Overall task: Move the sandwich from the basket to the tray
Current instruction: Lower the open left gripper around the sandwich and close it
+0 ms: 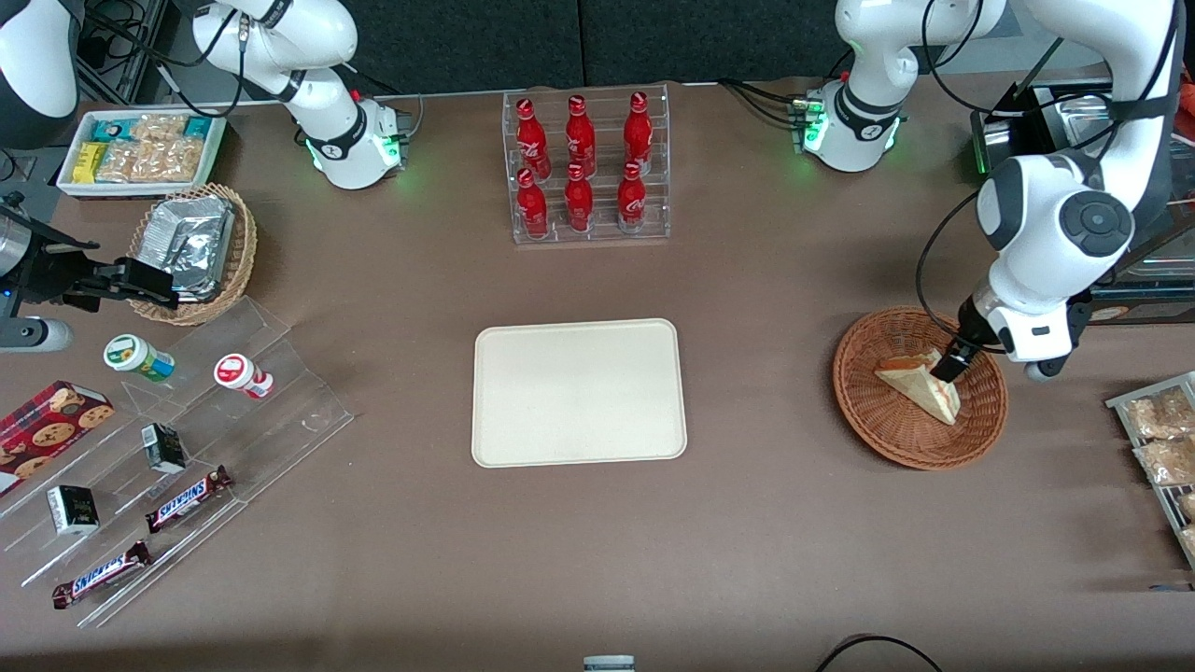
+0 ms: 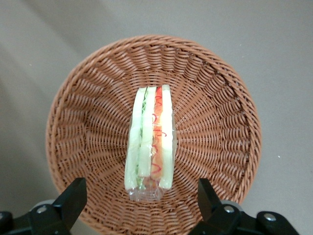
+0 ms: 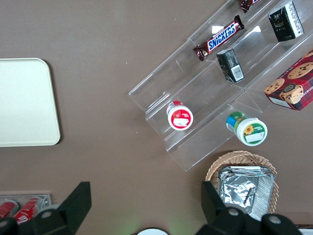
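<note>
While the left arm's pincer (image 2: pixel 142 203) hangs well above the sandwich (image 1: pixel 922 385), its two black fingers (image 2: pixel 71 198) stand well apart, one to either side of the wedge and touching nothing. The sandwich lies in the reddish-brown wicker basket (image 1: pixel 896 443), wrapped in clear film, its cut edge facing up toward the wrist camera — pale bread outside, green and red-orange filling between the slices. In the front view the pincer's dark tip sits over the end of the wedge that is farther from the front camera.

The basket stands on the brown counter (image 1: pixel 766 560) toward the working arm's end. The cream tray (image 1: pixel 579 392) lies flat near the middle of the counter, well apart from the basket, with nothing on it. Farther from the front camera than the tray stands a clear rack of red bottles (image 1: pixel 585 168). Toward the parked arm's end are a tan wicker basket holding foil packets (image 1: pixel 191 245) and a stepped clear display with Snickers bars (image 1: pixel 187 497) and small cups.
</note>
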### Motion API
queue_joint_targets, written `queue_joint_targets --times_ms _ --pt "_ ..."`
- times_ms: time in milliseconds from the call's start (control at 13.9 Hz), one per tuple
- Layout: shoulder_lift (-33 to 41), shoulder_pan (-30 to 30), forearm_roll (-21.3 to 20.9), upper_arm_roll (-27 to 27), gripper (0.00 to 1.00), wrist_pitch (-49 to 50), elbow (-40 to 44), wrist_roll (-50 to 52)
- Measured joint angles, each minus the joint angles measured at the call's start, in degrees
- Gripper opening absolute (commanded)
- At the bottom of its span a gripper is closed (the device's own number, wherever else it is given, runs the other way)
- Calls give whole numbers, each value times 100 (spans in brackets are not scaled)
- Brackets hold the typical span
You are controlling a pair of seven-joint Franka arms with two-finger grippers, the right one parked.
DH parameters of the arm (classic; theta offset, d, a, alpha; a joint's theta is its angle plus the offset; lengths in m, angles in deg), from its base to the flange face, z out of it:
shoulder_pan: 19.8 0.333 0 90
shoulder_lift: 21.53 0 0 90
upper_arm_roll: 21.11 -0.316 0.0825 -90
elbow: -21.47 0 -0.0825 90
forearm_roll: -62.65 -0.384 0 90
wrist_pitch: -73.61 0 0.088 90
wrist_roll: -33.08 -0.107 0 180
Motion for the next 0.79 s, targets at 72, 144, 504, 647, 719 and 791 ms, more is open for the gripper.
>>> queue_joint_targets --times_ms 72,144,504,647,719,791 --pt "-77 0 0 0 100 -224 -89 31" --pt "-150 0 1 0 100 -398 -170 51" --pt "-460 1 2 -1 100 -890 -300 75" --pt "-588 2 2 -2 63 -1094 -336 84" --pt "-641 2 2 -2 40 -1149 -346 85" --pt "-677 3 2 -2 30 -1188 -346 87"
